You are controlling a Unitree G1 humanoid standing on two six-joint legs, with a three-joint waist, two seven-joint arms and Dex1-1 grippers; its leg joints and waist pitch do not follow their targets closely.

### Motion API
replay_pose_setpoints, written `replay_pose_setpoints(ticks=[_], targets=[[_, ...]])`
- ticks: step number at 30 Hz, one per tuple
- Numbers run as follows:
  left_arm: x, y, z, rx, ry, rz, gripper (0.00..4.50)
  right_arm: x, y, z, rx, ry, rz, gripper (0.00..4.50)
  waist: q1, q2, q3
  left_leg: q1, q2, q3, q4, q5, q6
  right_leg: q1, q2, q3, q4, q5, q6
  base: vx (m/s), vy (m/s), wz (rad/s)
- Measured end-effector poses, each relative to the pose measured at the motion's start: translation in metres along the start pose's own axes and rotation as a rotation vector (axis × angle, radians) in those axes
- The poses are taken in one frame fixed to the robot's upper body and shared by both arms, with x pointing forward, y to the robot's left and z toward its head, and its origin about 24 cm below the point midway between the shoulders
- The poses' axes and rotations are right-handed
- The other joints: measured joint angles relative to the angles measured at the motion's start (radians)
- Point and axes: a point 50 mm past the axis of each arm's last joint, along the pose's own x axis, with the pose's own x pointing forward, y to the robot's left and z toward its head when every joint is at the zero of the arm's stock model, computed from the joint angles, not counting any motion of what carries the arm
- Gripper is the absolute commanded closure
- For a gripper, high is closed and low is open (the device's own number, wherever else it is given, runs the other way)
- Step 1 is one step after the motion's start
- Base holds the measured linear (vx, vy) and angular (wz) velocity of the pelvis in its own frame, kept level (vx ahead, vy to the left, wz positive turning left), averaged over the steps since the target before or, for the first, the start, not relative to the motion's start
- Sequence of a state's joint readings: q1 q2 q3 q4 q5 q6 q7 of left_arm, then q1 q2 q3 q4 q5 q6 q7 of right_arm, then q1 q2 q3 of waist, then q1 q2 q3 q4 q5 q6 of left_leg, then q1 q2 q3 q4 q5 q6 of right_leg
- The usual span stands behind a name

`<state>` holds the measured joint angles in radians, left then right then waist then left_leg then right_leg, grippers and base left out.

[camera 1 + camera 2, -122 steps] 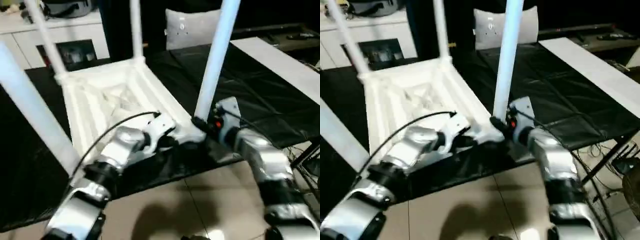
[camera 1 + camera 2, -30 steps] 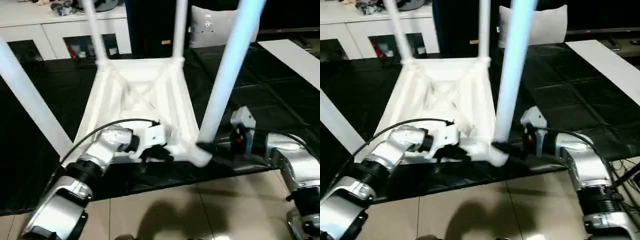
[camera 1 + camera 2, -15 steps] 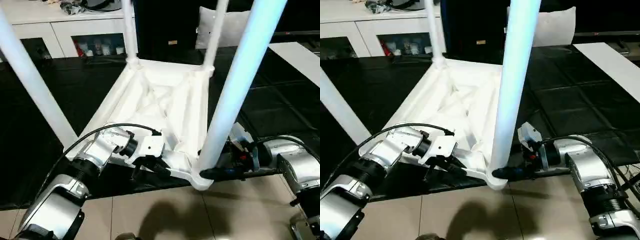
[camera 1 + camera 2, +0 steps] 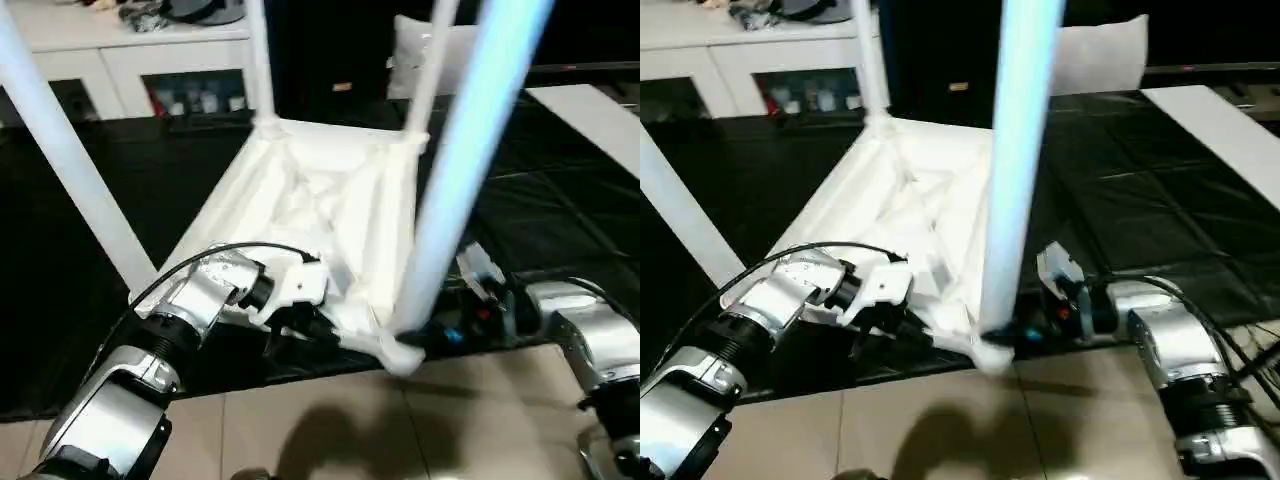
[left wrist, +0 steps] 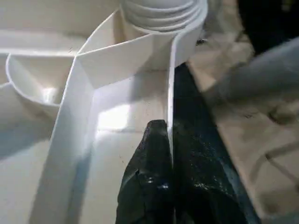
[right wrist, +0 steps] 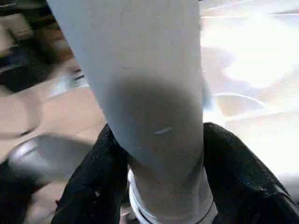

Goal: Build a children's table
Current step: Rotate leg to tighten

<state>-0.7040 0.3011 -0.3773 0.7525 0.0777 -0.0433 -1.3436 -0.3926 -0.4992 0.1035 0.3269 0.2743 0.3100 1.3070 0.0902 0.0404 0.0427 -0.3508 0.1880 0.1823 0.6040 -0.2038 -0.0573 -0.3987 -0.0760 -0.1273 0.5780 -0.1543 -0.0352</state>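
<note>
The white children's table point(image 4: 330, 210) lies upside down on a black mat, ribbed underside up, with all of its legs standing in the corner sockets. My left gripper point(image 4: 305, 328) is shut on the near rim; in the left wrist view its black fingers point(image 5: 149, 186) pinch the thin rim wall point(image 5: 170, 116). My right gripper point(image 4: 420, 335) is shut around the base of the near-right leg point(image 4: 455, 170). In the right wrist view that leg point(image 6: 149, 93) sits between the two black fingers point(image 6: 93, 186). The near-right corner juts past the mat's front edge.
The black mat point(image 4: 90, 200) covers a raised work table under the children's table, and beige tiles point(image 4: 330, 430) lie in front of it. A white cabinet with dark glass doors point(image 4: 130, 70) stands at the back. A pale cushion point(image 4: 415, 50) and a white board point(image 4: 600, 110) lie at the right.
Over the last few seconds the table has swung so its near-right corner points toward me, past the mat's edge. Both grippers have kept their hold. The near-right leg leans slightly less to the right.
</note>
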Motion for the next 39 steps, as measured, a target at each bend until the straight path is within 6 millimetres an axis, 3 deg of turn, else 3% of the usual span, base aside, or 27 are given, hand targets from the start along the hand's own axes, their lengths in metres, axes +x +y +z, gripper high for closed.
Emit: replay_pose_setpoints(ticks=[4,8,11,12,15,19,23,34,39], targets=[[0.007,0.005,0.002,-0.087,-0.025,0.122,4.5,0.006,-0.014,0.005,0.03,-0.031,-0.215,2.47,-0.054,-0.002,0.001,0.0,0.0,0.0,0.001,0.0,-0.001,0.0,0.0,-0.001,-0.003,0.0,0.0,0.0,0.0,0.0],[0.02,0.014,0.009,-0.197,-0.054,0.302,4.5,0.02,-0.032,0.012,0.084,-0.07,-0.475,2.5,-0.082,-0.002,0.001,-0.002,0.0,0.0,0.002,0.0,-0.001,-0.001,0.0,-0.003,-0.002,0.0,0.0,0.0,0.0,0.0],[0.032,0.018,0.017,-0.238,-0.07,0.388,4.5,0.029,-0.039,0.016,0.115,-0.105,-0.625,2.5,-0.093,-0.002,0.001,-0.002,0.0,-0.002,0.001,0.0,0.0,-0.003,0.0,-0.004,-0.003,0.0,0.0,0.0,0.0,0.0],[0.035,0.02,0.02,-0.239,-0.069,0.41,4.5,0.03,-0.041,0.017,0.123,-0.115,-0.666,2.17,-0.093,-0.002,0.001,-0.005,0.0,-0.002,0.0,0.0,0.0,-0.003,0.0,-0.004,-0.003,0.0,0.0,0.0,0.0,0.0],[0.04,0.021,0.025,-0.226,-0.065,0.444,4.5,0.031,-0.043,0.017,0.128,-0.137,-0.73,1.83,-0.086,0.0,0.0,-0.008,0.0,-0.002,-0.004,-0.001,0.003,-0.004,0.0,-0.005,-0.003,0.0,0.0,0.0,0.0,0.0],[0.048,0.018,0.035,-0.186,-0.077,0.414,4.5,0.029,-0.044,0.016,0.126,-0.14,-0.75,1.5,-0.053,0.005,-0.001,-0.014,0.0,-0.004,-0.005,-0.001,0.008,-0.008,0.0,-0.005,-0.002,-0.001,-0.003,0.0,0.0,0.0],[0.047,0.018,0.034,-0.154,-0.073,0.403,4.5,0.019,-0.04,0.013,0.077,-0.141,-0.709,1.25,-0.04,0.007,-0.001,-0.015,0.0,-0.004,-0.005,-0.002,0.009,-0.009,0.0,-0.005,-0.002,-0.001,-0.005,0.0,0.0,0.0],[0.022,0.014,0.016,-0.037,-0.036,0.271,4.5,-0.022,-0.022,0.013,-0.091,-0.059,-0.401,0.19,-0.016,0.009,0.001,-0.015,0.0,-0.005,0.002,-0.001,0.009,-0.008,0.0,-0.005,-0.001,0.0,-0.001,0.0,0.0,0.0],[0.011,0.007,0.01,0.057,-0.016,0.13,4.5,-0.026,-0.012,0.01,-0.138,0.012,-0.207,0.19,0.006,0.009,0.001,-0.015,0.0,-0.006,0.002,-0.002,0.009,-0.008,0.0,-0.005,-0.001,0.0,-0.001,0.0,0.0,0.0]])
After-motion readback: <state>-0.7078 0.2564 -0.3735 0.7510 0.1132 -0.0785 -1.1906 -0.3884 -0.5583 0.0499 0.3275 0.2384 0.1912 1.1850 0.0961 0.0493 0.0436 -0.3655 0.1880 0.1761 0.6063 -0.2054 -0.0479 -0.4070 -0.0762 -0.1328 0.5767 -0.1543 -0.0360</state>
